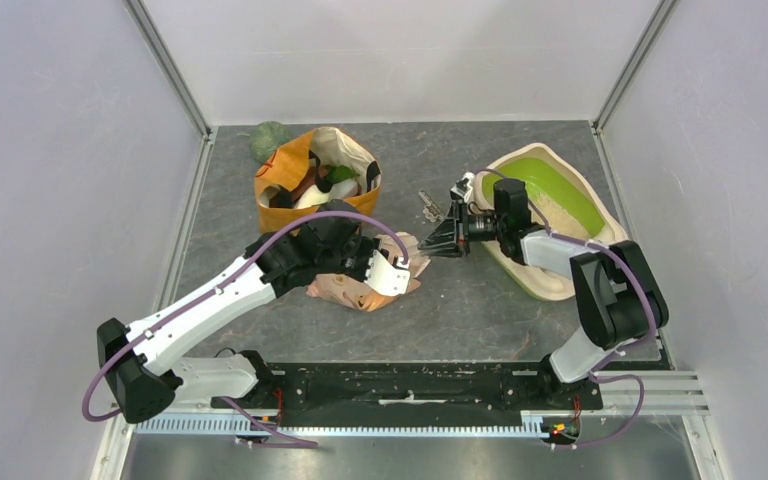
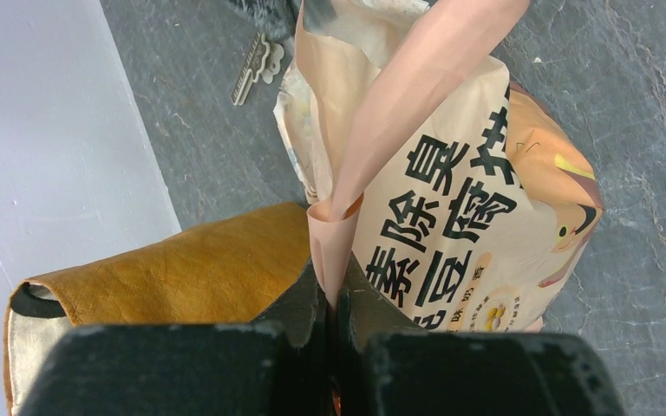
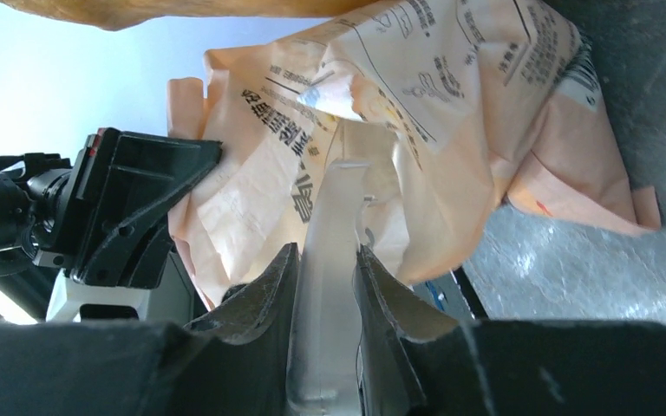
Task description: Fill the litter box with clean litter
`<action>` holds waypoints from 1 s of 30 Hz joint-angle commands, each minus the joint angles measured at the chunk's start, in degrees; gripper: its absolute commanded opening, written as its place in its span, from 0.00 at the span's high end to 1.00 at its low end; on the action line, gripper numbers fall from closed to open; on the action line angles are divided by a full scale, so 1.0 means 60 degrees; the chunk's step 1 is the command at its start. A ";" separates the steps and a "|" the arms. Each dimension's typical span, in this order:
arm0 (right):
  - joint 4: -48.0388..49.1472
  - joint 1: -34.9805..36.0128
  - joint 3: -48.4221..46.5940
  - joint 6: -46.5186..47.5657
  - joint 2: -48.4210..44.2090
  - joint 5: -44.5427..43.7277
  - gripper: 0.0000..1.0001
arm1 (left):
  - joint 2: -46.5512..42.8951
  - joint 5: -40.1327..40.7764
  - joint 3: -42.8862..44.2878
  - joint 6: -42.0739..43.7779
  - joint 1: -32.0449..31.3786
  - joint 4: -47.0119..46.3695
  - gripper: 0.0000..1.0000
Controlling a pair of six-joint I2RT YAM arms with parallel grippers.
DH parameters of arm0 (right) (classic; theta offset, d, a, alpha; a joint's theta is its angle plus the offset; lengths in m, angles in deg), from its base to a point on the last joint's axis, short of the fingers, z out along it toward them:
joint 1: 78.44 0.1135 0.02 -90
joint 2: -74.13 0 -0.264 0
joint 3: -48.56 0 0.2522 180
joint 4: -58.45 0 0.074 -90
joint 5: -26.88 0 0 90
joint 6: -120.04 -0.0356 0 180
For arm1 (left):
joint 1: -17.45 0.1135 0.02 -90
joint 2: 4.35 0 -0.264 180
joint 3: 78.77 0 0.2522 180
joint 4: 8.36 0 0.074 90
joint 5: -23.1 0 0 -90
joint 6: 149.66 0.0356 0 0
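1. The left arm grips the peach-pink printed litter bag [image 1: 348,292] at the centre of the grey surface [image 1: 480,320]. The left gripper [image 2: 334,290] is pinched tight on a folded top strip, and the right gripper [image 3: 328,260] is closed on a translucent plastic scoop in the bag's mouth.
2. The cream oval plastic litter box with a lime-green inside [image 1: 542,283] sits at 3 o'clock, apart from the bag. Pale beige grainy litter [image 1: 560,215] seems to line part of its floor.
3. At 11 o'clock, an orange paper shopping bag [image 1: 282,212] holds assorted items.
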 commanded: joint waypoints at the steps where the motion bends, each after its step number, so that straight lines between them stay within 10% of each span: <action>1: -0.2289 -0.0298 -0.0225 0.1919 -0.0986 0.0588 1.00 | -0.0185 -0.0238 0.0157 0.0000 -0.0143 -0.0496 0.98; 30: -0.3716 -0.2357 0.0486 0.2871 -0.2439 0.1426 1.00 | -0.0107 -0.0120 0.0189 0.0066 -0.0136 -0.0411 0.98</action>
